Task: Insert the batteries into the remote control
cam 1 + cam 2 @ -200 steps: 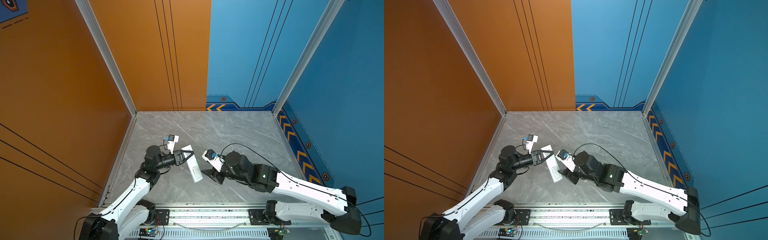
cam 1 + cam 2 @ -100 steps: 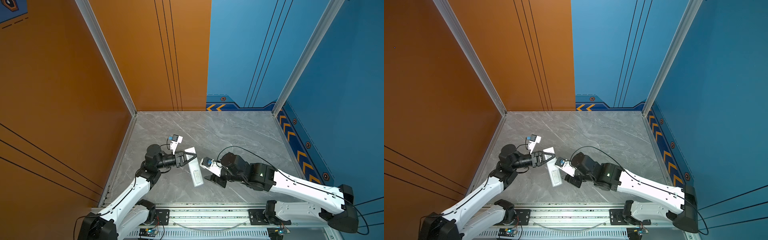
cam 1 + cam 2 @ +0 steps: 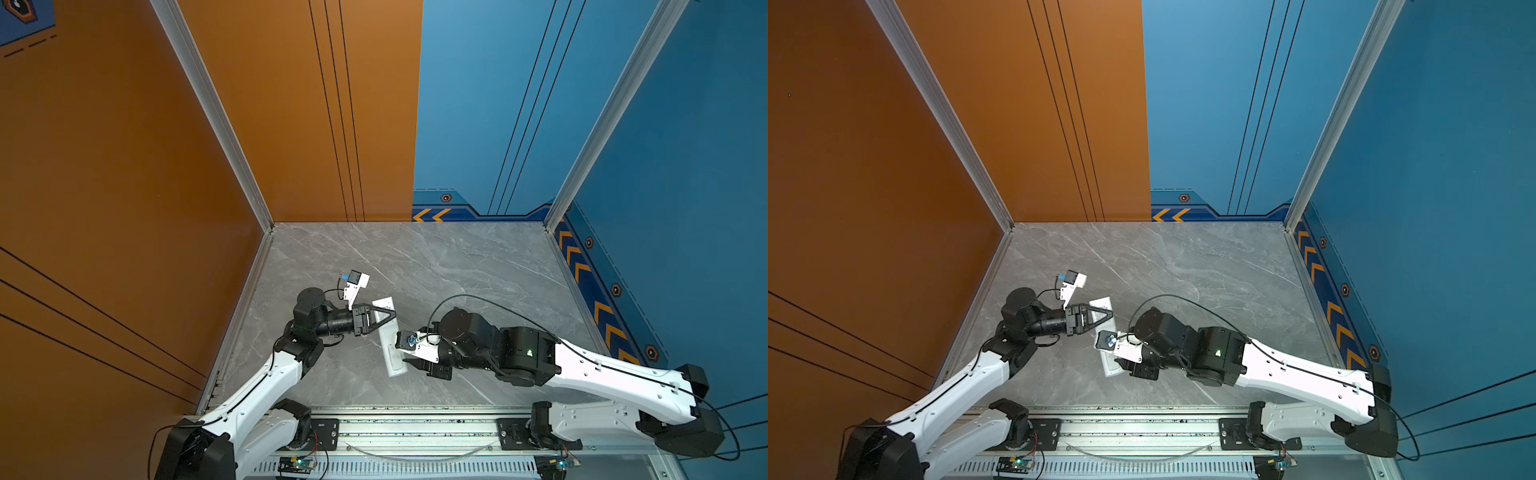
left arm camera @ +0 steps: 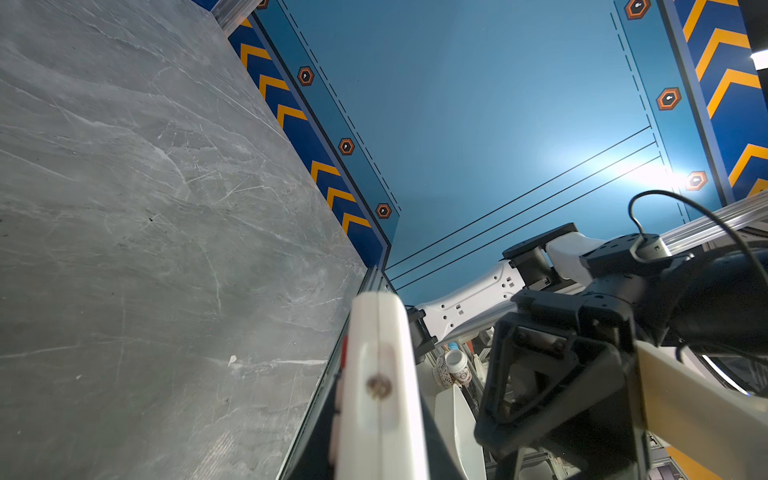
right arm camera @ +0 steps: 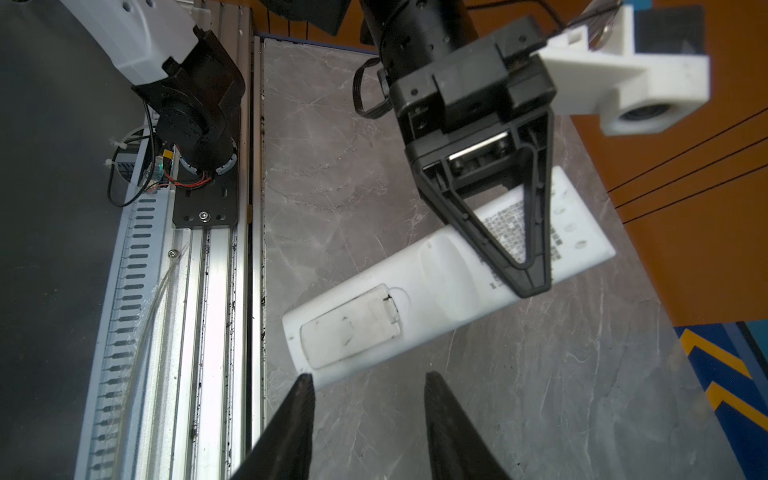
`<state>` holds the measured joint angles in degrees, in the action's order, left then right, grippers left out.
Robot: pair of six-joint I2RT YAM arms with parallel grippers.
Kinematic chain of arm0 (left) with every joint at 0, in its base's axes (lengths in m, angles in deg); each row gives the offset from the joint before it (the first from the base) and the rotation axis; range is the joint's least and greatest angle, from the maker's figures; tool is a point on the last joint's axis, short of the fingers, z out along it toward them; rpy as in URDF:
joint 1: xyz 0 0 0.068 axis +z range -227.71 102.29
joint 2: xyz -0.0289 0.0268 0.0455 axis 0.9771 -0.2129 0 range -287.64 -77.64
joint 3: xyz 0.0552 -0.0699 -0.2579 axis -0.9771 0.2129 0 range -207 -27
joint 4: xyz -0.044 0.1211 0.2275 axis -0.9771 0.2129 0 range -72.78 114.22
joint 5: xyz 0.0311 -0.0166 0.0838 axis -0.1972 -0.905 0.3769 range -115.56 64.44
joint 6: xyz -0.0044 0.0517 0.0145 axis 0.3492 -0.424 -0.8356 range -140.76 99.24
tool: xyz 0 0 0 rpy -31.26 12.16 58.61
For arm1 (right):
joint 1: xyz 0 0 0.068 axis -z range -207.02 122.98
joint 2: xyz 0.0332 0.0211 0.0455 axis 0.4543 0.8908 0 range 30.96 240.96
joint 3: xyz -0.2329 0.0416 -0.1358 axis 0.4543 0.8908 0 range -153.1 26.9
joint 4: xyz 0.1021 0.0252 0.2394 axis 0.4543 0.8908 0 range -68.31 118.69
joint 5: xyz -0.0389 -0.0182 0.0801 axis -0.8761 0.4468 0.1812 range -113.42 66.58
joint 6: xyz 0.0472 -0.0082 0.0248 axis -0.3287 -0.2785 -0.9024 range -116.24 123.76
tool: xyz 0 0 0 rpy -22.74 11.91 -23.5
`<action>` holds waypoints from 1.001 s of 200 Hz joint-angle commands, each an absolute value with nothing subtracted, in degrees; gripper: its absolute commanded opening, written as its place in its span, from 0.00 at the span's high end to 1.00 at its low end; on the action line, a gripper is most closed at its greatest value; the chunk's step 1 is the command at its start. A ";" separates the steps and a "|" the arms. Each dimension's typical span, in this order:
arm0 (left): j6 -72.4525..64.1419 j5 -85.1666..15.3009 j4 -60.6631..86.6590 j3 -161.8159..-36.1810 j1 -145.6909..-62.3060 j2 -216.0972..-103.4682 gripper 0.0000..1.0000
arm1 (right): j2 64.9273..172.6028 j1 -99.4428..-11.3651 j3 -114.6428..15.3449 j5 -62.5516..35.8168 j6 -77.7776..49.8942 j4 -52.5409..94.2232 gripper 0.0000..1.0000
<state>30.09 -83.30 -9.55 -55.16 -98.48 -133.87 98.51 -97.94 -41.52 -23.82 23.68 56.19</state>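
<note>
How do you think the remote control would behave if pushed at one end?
The remote control looks rigid, so it should move as one piece. Held near one end by the left gripper, it would probably pivot there. Flat and long, it seems unlikely to roll.

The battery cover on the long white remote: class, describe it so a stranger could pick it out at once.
Above the grey marbled table, a long white plastic remote control is held with its back in view where the two black grippers meet. The scuffed rounded-rectangle cover sits closed at the end by the open right gripper, unlike the printed label under the shut left gripper.
</note>
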 commanded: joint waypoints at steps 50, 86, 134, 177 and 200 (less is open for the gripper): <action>29.51 -85.76 -11.44 -57.23 -99.33 -133.80 1.00 | 106.01 -98.60 -48.93 -28.03 34.24 65.55 0.64; 29.33 -85.85 -11.44 -57.23 -99.42 -133.89 1.00 | 108.22 -98.60 -50.95 -27.71 34.62 65.78 0.65; 29.25 -85.94 -11.43 -57.06 -99.39 -134.03 1.00 | 110.15 -98.65 -52.22 -27.00 34.52 65.99 0.66; 29.25 -85.85 -11.43 -57.12 -99.37 -134.06 1.00 | 111.32 -98.43 -52.53 -26.72 34.87 65.99 0.67; 29.24 -85.77 -11.43 -57.03 -99.44 -134.06 1.00 | 111.83 -98.39 -52.78 -26.41 34.74 65.98 0.68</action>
<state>30.07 -83.97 -9.57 -55.31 -98.86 -134.13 110.99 -98.29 -50.76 -26.67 34.04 63.78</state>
